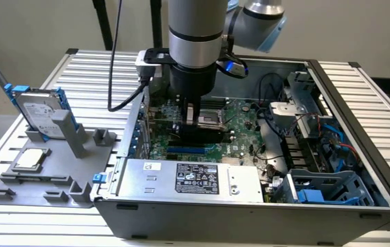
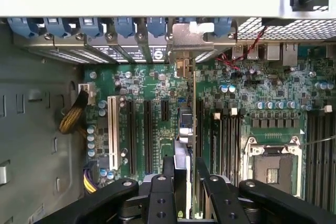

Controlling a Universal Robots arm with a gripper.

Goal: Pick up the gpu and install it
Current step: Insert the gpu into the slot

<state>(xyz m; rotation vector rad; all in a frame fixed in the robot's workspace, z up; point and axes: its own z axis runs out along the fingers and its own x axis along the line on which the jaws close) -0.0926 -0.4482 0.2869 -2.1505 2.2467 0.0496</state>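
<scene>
Over motherboard (image 2: 157, 103), gripper (image 2: 185, 174) apparently grips 1 gpu (image 2: 192, 129).

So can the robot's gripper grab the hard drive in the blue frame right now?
Probably not. The gripper is down inside the computer case, shut on the gpu. The hard drive stands outside on the grey holder, past the case wall.
</scene>
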